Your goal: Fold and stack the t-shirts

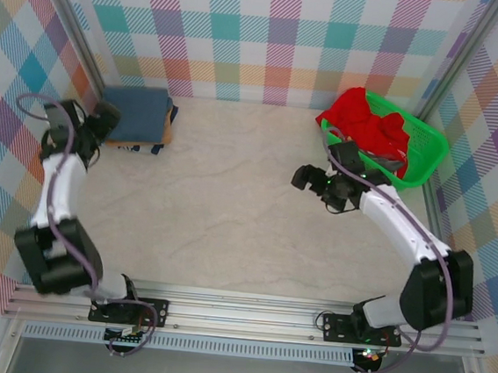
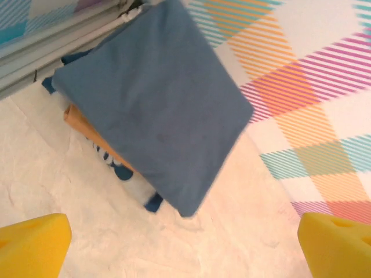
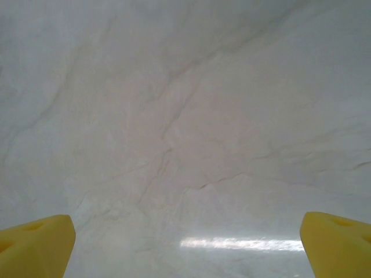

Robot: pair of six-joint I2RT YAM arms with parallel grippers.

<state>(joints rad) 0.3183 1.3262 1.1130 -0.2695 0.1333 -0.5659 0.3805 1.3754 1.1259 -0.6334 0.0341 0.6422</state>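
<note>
A folded slate-blue t-shirt tops a stack at the back left, over a tan t-shirt. In the left wrist view the blue shirt covers the tan one and a white cloth with blue print. My left gripper hovers at the stack's left edge, open and empty, with its yellow fingertips wide apart. A bright red t-shirt lies crumpled in the green basket. My right gripper is open over bare table, holding nothing.
The green mesh basket stands at the back right, against the checked wall. Checked walls enclose the table on three sides. The marbled tabletop stretches between the two arms. A metal rail runs along the near edge.
</note>
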